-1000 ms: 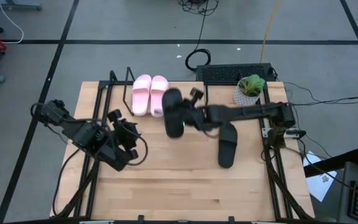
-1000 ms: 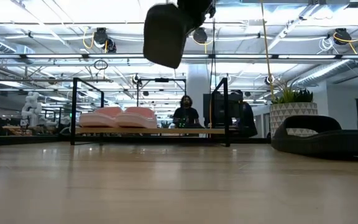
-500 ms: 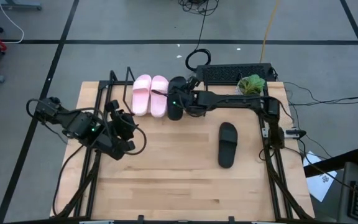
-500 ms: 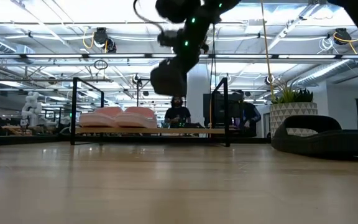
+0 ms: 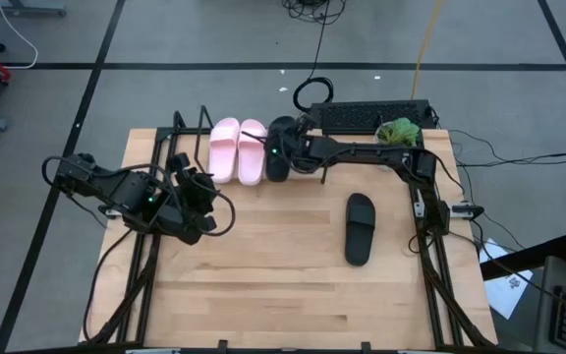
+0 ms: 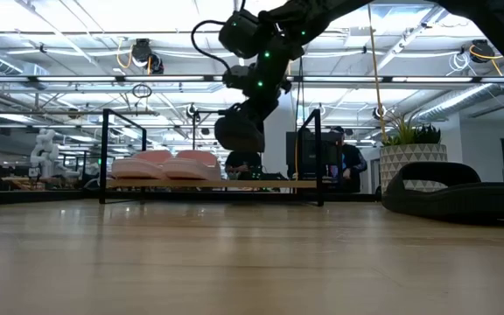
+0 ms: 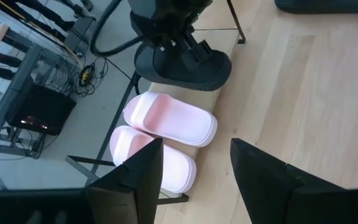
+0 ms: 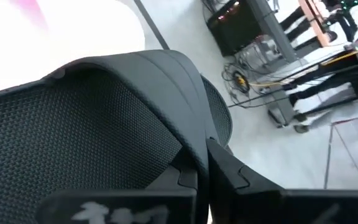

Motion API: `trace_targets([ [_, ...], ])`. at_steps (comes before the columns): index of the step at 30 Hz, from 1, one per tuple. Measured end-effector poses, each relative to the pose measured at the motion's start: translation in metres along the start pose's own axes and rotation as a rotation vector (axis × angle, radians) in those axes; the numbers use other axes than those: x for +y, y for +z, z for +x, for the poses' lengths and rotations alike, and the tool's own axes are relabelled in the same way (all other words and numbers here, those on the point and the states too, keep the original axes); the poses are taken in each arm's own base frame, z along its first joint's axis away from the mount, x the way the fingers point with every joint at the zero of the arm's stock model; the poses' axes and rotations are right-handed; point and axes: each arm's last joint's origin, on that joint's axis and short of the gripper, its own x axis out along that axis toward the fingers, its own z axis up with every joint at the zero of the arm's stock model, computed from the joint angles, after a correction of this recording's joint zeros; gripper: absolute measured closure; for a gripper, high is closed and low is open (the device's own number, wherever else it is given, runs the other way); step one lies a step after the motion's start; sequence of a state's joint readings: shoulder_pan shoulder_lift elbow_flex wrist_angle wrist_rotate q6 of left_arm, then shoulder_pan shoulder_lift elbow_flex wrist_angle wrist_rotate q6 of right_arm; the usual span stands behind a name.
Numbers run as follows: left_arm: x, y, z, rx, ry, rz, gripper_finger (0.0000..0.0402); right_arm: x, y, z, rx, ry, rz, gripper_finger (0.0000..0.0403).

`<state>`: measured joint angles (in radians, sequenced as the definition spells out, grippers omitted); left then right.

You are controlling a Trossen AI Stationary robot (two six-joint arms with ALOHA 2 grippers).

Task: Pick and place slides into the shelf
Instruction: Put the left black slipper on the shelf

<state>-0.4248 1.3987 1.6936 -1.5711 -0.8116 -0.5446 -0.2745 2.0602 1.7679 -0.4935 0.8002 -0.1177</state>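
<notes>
With my right arm stretched across the back of the table, my right gripper [image 5: 293, 149] has its fingers clamped on the strap of a black slide [image 5: 279, 150], holding it over the shelf [image 6: 278, 185] just beside the pink pair [image 5: 238, 149]. In the low view that slide [image 6: 238, 131] hangs above the shelf board, not resting on it, tilted with its sole facing the camera. The right wrist view is filled by its textured footbed and strap [image 8: 104, 124], with my finger [image 8: 229, 174] pressed against the strap.

The two pink slides sit side by side on the left part of the shelf, touching each other; they are also seen from the left wrist [image 7: 166, 134].

The second black slide [image 5: 360, 227] lies flat on the tabletop [image 5: 283, 285], well apart from the shelf, toward the right side. In the low view it shows at the right edge [image 6: 462, 194], in front of a potted plant [image 6: 412, 150].

My left gripper [image 5: 193, 197] hovers over the table's left side, near the shelf's left end, fingers [image 7: 263, 177] about half open with nothing between them.
</notes>
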Motion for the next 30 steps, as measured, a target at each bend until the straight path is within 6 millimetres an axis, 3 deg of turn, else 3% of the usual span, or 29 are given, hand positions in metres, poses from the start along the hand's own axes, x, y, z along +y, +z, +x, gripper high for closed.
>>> trace_targets([
  [14,0.0,0.0,0.0,0.0,0.0,0.026,0.0213,0.024,-0.012,0.03,0.038,0.038,-0.117,0.0403],
  [30,0.0,0.0,0.0,0.0,0.001,0.027,0.0213,0.018,-0.009,0.036,0.018,0.053,-0.078,0.0403],
])
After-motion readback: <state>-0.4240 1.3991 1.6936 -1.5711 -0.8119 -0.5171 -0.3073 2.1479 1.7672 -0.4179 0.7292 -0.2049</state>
